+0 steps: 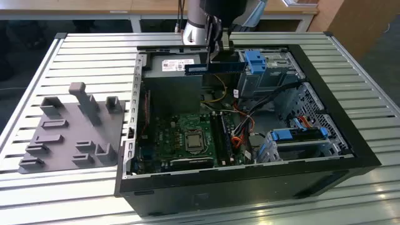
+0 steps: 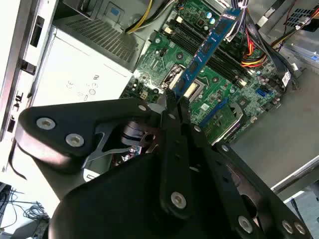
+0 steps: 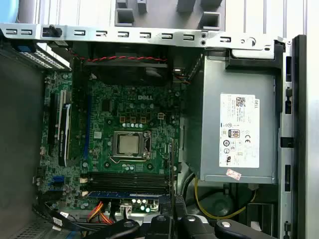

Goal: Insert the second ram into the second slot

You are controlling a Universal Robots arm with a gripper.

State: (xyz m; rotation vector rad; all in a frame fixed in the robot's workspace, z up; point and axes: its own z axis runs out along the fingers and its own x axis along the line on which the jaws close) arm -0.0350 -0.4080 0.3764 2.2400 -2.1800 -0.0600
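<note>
My gripper hangs over the far part of the open computer case, shut on the second ram, a thin blue-green stick held level above the case's inside. In the second wrist view the second ram juts out from the black fingertips over the green motherboard. In the first wrist view the stick is edge-on above the gripper. The long memory slots lie beside the processor socket; a blue strip sits in the neighbouring slot.
A grey power supply fills the case corner next to the motherboard. Blue drive cages and orange and black cables crowd the exterior view's right. A grey parts fixture rests on the slatted table at the left.
</note>
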